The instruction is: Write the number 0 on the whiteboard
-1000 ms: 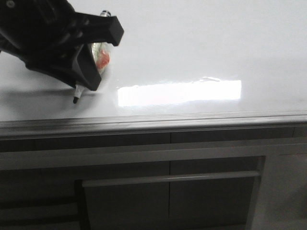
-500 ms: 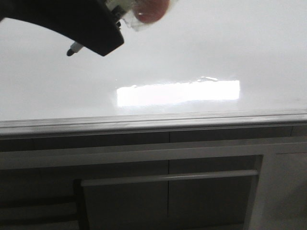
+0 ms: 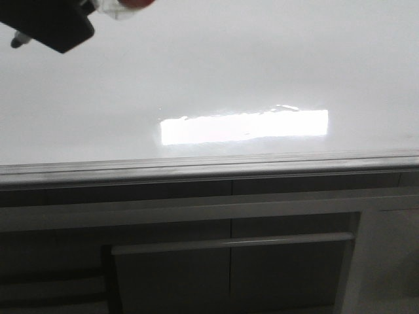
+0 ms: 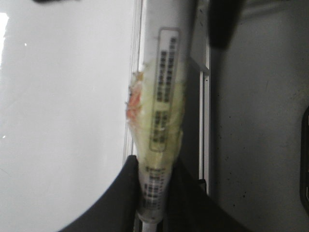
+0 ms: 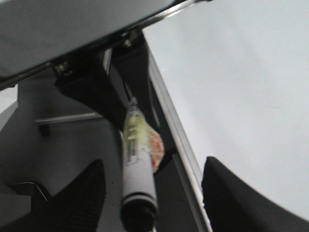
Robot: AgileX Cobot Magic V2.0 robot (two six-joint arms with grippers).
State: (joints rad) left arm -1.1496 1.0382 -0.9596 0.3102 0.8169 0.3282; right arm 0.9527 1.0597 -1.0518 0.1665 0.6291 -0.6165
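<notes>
Slipping risk: the left hand [image 3: 55,29] grips the marker [image 4: 161,96] over a lumpy yellowish wrap [image 4: 157,121]. An uneven seat there could let the barrel twist or slide under writing pressure, judging by the left wrist view.
Contact risk: the marker tip [image 3: 14,42] hangs above the far left part of the whiteboard [image 3: 262,59], apart from the surface. Too steep a descent could jam the tip, and too shallow a one would leave a faint, broken stroke.
Placement risk: the tip sits near the edge of the front view. A loop drawn there could fall out of sight of that camera.
Reading risk: the glare patch [image 3: 242,126] could hide any stroke that crosses it.
Number 0: not seen in any view, and the visible board is unmarked.
Left hand state: jaws closed narrowly on the marker barrel, both fingers [image 4: 128,193] pressing its sides, touching nothing else.
Right hand state: the right hand [image 5: 149,203] is spread wide and empty, off the board's rim [image 5: 178,145] and pointing towards the marker.
</notes>
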